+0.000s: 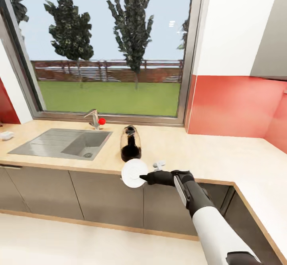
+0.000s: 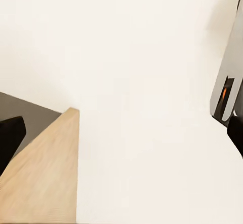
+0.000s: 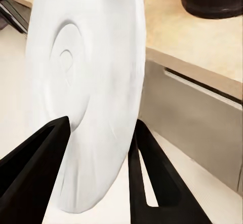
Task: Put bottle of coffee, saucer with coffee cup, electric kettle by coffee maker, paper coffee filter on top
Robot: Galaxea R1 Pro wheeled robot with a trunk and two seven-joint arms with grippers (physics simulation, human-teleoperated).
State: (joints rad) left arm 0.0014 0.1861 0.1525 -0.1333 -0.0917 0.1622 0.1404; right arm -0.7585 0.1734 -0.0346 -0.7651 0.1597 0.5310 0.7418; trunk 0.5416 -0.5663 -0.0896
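Right now the small round white saucer (image 1: 134,173) is pinched by its rim in the right gripper (image 1: 144,177), held in the air just off the front edge of the long light tan wood-look tabletop (image 1: 207,153), in front of the rounded dark smoky-glass kettle (image 1: 130,143). In the right wrist view the black fingers (image 3: 35,158) stand either side of the saucer (image 3: 86,82), so the jaws are clamped on it, one on each face.

It looks like a thin, stiff, glazed plate: light to carry, probably slick under the pads, and likely to chip if it knocks the tabletop edge. An edge pinch is the natural hold, since it has no handle, but a grip this near the rim gives little margin against slipping.

The saucer stands on edge, not flat. Its ringed face looks toward the robot and to its left. Being round, it has no long axis in the plane; its thin axis lies roughly level.

There is a small white object (image 1: 159,164) just beside the gripper; I cannot tell what it is.

The left gripper's state I cannot tell.
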